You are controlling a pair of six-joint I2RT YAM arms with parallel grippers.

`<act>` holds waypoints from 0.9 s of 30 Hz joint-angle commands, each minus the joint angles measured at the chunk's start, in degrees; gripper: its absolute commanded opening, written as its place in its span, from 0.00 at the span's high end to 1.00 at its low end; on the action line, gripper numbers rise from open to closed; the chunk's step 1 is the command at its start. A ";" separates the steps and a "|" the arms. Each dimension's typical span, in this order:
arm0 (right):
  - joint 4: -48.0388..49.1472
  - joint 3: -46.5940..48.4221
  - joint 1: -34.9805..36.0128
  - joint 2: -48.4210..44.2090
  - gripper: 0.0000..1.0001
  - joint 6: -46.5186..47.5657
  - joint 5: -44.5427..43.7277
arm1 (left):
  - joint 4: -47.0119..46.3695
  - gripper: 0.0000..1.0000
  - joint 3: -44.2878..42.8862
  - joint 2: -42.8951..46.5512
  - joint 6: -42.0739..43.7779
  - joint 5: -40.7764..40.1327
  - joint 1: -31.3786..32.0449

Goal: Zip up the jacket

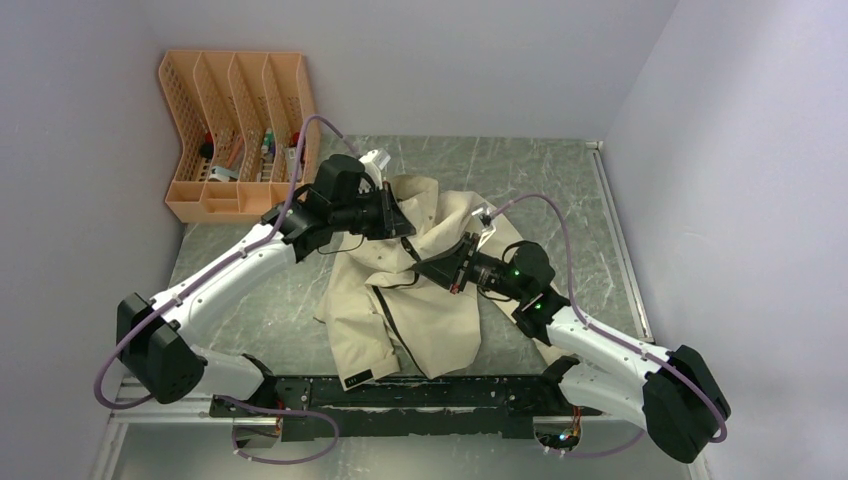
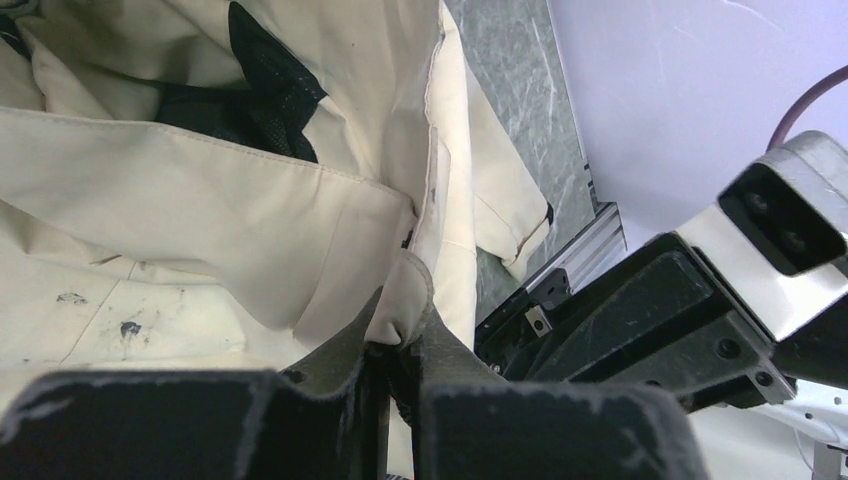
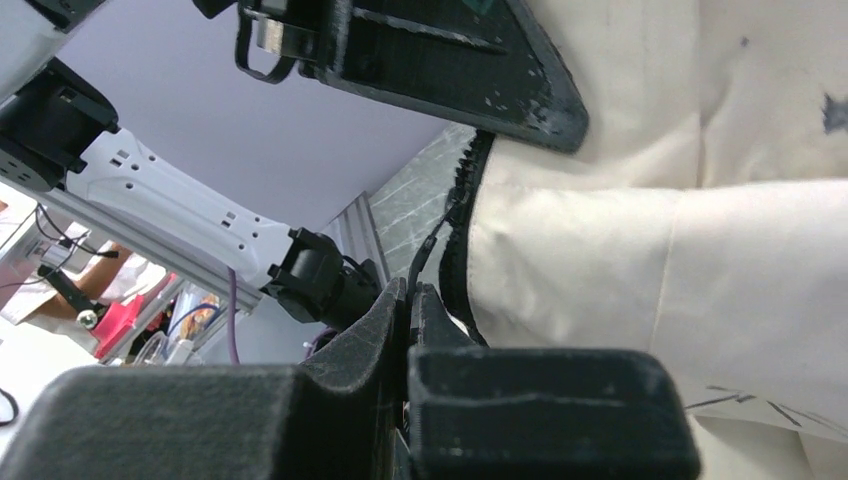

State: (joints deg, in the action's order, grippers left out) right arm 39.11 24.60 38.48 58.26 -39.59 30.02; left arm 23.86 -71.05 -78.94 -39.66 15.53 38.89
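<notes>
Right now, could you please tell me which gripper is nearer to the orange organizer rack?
Left. The left gripper is over the upper part of the jacket, just right of the orange rack; the right gripper sits farther right and nearer the bases.

The jacket (image 1: 430,320) covers the middle of the worktop (image 1: 560,180). Above it the left pincer (image 1: 408,230) and right pincer (image 1: 422,268) sit near each other, with only a narrow gap between them. An orange rack (image 1: 235,130) blocks the back-left corner. Bare worktop lies left of the jacket and behind it on the right. Walls (image 1: 80,150) close 3 sides.
</notes>
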 commanded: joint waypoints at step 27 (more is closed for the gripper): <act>2.92 -1.44 2.71 -2.02 1.00 -6.42 -1.11 | -0.86 0.63 -9.14 0.09 10.68 -2.88 -1.67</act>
State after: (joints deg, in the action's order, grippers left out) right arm 40.80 20.56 40.42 56.14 -43.72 28.77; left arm 29.36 -80.44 -79.18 -31.55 9.74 38.20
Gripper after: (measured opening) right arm 0.024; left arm 0.265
